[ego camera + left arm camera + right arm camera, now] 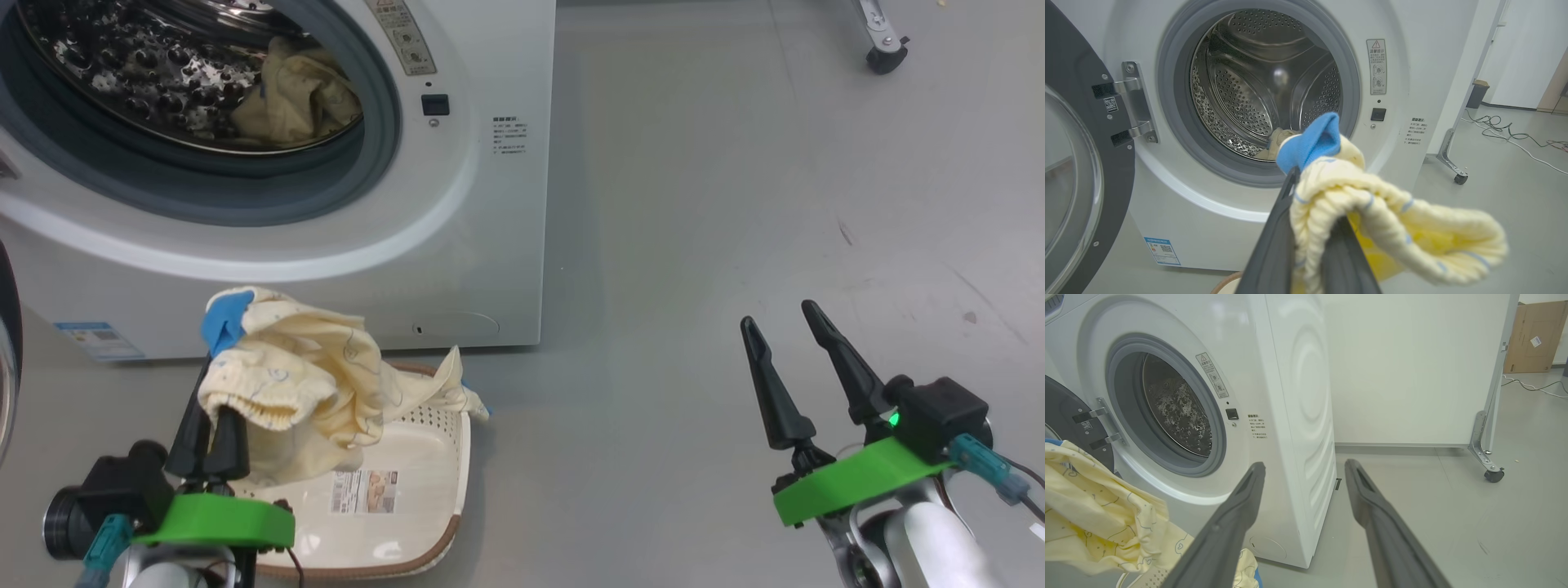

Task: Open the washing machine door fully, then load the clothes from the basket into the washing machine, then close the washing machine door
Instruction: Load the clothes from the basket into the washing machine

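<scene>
The washing machine [457,204] stands with its door [1069,122] swung open to the left. One pale yellow garment [298,98] lies inside the steel drum [1257,81]. My left gripper [212,425] is shut on another of the clothes, a pale yellow piece with a blue cuff [286,376], lifted above the cream basket [445,457]; part of the fabric still trails over the basket's far rim. In the left wrist view this garment [1372,204] drapes over my fingers [1274,245], in front of the drum opening. My right gripper [777,314] hangs open over the floor to the right, holding nothing [1304,464].
A white partition on a wheeled stand [1492,473] stands right of the machine, its caster [886,53] on the grey floor. Cables [1515,134] and a small bin [1478,92] lie farther back, and a cardboard box [1531,339] stands behind the partition.
</scene>
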`<state>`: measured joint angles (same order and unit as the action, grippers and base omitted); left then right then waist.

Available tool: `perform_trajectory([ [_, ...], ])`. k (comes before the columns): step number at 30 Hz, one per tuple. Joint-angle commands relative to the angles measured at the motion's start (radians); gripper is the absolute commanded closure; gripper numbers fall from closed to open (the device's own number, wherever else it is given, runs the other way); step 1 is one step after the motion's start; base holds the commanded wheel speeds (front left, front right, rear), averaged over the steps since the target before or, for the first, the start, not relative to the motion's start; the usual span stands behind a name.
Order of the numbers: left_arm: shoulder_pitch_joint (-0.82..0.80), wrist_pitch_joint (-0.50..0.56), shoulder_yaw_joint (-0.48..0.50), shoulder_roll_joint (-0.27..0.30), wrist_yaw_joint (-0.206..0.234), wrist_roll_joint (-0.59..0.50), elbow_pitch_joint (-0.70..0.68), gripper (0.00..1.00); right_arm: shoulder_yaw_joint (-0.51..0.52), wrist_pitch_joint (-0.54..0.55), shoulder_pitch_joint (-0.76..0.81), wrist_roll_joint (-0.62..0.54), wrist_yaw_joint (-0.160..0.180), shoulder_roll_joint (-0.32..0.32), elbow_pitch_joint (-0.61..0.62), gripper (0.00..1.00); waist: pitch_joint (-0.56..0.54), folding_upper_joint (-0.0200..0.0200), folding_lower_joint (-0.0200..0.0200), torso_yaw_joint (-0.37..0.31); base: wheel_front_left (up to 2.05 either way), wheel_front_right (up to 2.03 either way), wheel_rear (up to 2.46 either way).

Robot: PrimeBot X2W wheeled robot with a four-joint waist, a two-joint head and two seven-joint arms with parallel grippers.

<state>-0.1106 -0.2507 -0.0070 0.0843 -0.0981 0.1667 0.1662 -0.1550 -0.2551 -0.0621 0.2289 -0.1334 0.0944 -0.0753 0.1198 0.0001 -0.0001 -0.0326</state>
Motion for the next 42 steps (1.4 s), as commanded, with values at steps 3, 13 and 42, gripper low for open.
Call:
perform_trajectory([
  [3, -0.011, -0.011, 0.045, 0.003, -0.011, -0.017, -0.043, 1.0, -0.017, -0.007, -0.003, 0.007, 0.003, 0.007, 0.03, 0.0, -0.005, -0.0001, 0.0001, 0.001, 0.0, 0.0, 0.0],
  [13, -0.017, -0.011, 0.066, -0.015, -0.023, -0.02, -0.047, 1.0, -0.012, -0.007, -0.003, 0.006, 0.003, 0.001, 0.037, 0.0, 0.011, -0.0001, 0.0001, 0.0, 0.0, 0.0, 0.0],
  [42, -0.739, 0.026, 0.162, 0.258, -0.032, 0.115, 0.273, 1.0, -0.001, -0.007, -0.141, -0.01, 0.003, -0.008, 0.101, 0.0, 0.447, -0.0001, 0.0001, -0.086, 0.0, 0.0, 0.0],
])
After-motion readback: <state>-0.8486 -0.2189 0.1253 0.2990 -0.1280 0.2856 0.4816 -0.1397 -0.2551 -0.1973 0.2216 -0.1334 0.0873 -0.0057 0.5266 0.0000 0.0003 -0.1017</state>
